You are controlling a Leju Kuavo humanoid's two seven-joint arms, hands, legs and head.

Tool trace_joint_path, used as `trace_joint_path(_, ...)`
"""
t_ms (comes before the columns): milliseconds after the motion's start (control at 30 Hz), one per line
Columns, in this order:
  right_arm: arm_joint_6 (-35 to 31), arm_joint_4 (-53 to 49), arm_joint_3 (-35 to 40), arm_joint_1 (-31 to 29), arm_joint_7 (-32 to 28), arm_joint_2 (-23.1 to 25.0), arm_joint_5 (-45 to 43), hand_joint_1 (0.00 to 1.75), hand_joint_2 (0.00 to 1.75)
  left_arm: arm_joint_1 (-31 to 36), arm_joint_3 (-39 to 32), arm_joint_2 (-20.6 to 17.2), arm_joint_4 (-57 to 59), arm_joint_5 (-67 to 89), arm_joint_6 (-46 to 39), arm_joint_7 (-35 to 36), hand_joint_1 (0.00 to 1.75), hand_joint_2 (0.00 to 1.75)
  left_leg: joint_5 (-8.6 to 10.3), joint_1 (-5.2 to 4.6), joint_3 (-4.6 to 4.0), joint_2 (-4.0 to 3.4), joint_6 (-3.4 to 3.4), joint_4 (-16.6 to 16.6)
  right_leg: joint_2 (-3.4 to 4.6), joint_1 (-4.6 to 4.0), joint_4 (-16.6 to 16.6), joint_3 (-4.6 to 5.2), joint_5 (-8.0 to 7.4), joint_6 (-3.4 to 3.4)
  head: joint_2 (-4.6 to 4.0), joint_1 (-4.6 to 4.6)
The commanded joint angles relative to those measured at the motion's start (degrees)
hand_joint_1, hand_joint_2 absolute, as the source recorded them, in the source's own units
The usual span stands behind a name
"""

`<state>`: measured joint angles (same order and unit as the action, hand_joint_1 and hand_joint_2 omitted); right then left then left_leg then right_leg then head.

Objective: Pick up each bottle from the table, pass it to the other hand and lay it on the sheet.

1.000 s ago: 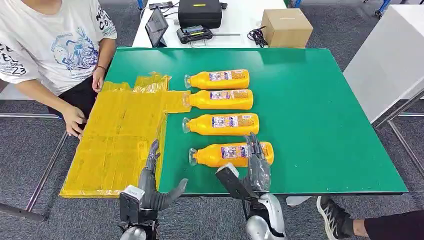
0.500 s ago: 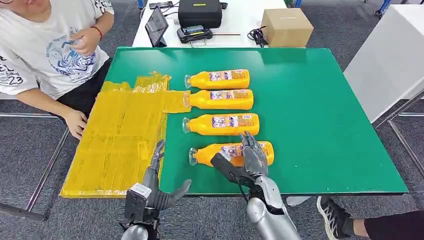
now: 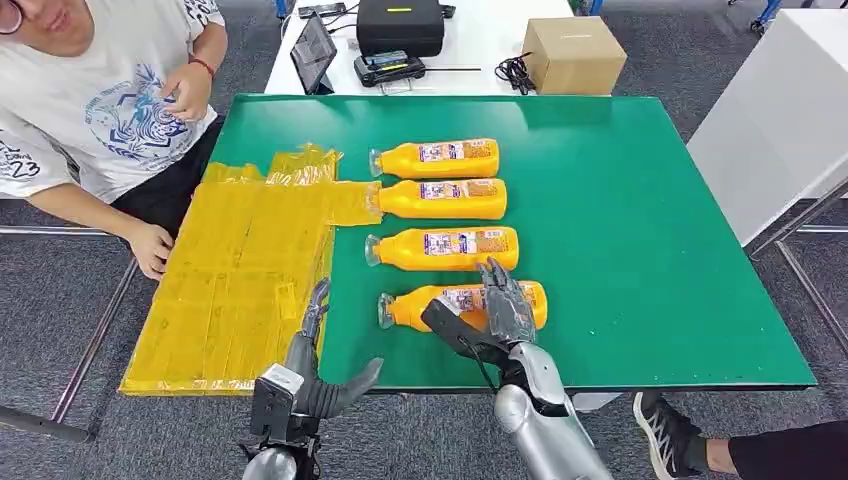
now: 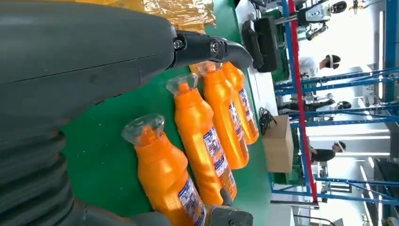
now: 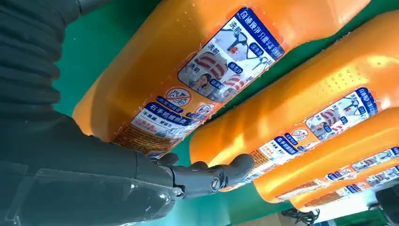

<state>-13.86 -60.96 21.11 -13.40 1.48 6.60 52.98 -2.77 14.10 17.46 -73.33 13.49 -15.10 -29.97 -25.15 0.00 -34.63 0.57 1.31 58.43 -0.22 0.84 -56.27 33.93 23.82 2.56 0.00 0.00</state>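
- Reaching over the nearest orange plastic bottle [image 3: 462, 306], lower centre, right robot hand [image 3: 490, 318] spread, gripping nothing yet.
- Left robot hand [image 3: 318, 372] waits open beside the yellow crinkled sheet [image 3: 240, 280], probably for the handover.

Green matte table top [image 3: 620, 230] is the reference surface. Four orange plastic bottles [image 3: 447, 201] lie on it, each with a clear cap [image 4: 143, 127] and a white-and-blue printed label [image 5: 230, 55] carrying red marks. Crinkled translucent yellow sheet [image 3: 240, 270] covers the table's left edge. Beyond the far edge: white desk [image 3: 480, 40] with black case [image 3: 400, 25] and brown cardboard box [image 3: 573, 55]. Person's T-shirt [image 3: 100, 110] is white with blue print. Floor is grey carpet [image 3: 60, 310].
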Motion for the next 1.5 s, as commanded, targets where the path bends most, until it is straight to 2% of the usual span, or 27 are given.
trace_joint_path(33,2.35,6.30,3.40,-5.15,1.18,-2.07,0.47,0.00,1.75,2.02,-1.51,-0.38,4.17,0.04,0.53,0.26,0.00,1.75,-0.05,0.05,0.23,-0.13,-0.08,-0.04,0.10,-0.06,0.07,-0.21,0.01,-0.11,0.00,0.00)
trace_joint_path(733,13.92,15.57,11.79,-18.26,5.51,-8.34,0.15,0.00,1.75,3.30,-2.25,-0.10,7.78,0.15,3.03,-0.28,0.00,1.75,-0.02,-0.04,0.24,-0.09,-0.03,-0.03,0.06,0.05,0.07,-0.24,-0.01,-0.07,0.00,0.00)
trace_joint_path(967,23.67,20.31,15.90,-22.59,2.04,-12.52,-5.34,0.00,1.75,4.86,-3.07,0.22,10.97,-1.34,3.62,-2.03,0.00,1.75,0.05,-0.11,0.19,0.02,0.03,0.00,-0.04,0.09,0.07,-0.23,-0.03,-0.04,0.00,0.00)
trace_joint_path(1100,27.77,19.02,19.05,-24.39,0.93,-15.69,-9.15,0.00,1.75,5.25,-3.24,0.29,11.72,-2.10,3.73,-2.91,0.00,1.75,0.10,-0.16,0.20,0.05,0.08,-0.01,-0.08,0.12,0.08,-0.24,-0.11,0.05,0.00,0.00)
trace_joint_path(1400,28.49,18.47,20.04,-24.48,1.23,-16.00,-10.07,0.00,1.75,5.23,-3.20,0.23,11.61,-2.21,3.79,-2.99,0.00,1.75,0.24,-0.27,0.19,0.02,0.28,0.00,-0.03,0.26,0.08,-0.23,-0.27,0.26,0.00,-0.02)
trace_joint_path(1500,29.85,17.93,22.40,-25.72,1.29,-17.80,-13.16,0.00,1.75,5.37,-3.18,0.28,12.07,-2.62,3.78,-3.25,0.00,1.75,0.26,-0.31,0.17,0.01,0.32,-0.01,-0.02,0.29,0.08,-0.21,-0.29,0.29,0.00,-0.02)
